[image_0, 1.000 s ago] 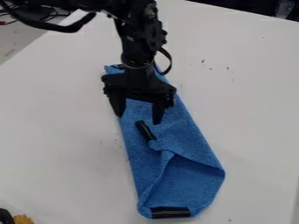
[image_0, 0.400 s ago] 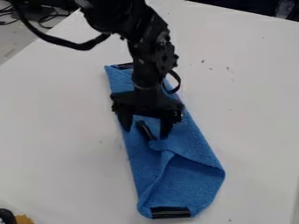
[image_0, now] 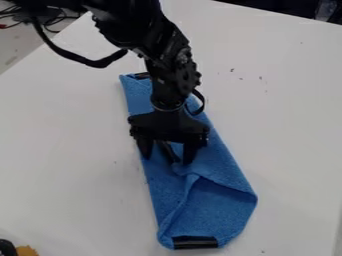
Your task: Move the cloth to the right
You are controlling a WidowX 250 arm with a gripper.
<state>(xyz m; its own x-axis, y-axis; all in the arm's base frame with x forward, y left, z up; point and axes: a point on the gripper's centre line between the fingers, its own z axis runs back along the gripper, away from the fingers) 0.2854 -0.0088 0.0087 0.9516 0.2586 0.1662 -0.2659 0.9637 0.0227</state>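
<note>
One gripper (image_0: pixel 167 159), its fingers (image_0: pixel 190 151) parted, is poised over the cloth (image_0: pixel 217 205), which is stretched from eleven to five o'clock. Grasping is seemingly being attempted; closure, then carrying toward three o'clock, is required.

The cloth (image_0: pixel 224 205) lay on the table (image_0: pixel 60 150), running from below the arm (image_0: pixel 133 30) toward the near edge of the view. Over its middle hung the gripper (image_0: pixel 167 160), its fingers to either side of a middle strip (image_0: pixel 167 152) on the cloth, as seen by the camera. A near strip (image_0: pixel 194 242) lay at the cloth's front end, a far strip (image_0: pixel 140 76) at its back end. Specks (image_0: pixel 232 70) lay on the table, right of the arm in the view. Cables (image_0: pixel 57 20) were beyond the table at upper left.
</note>
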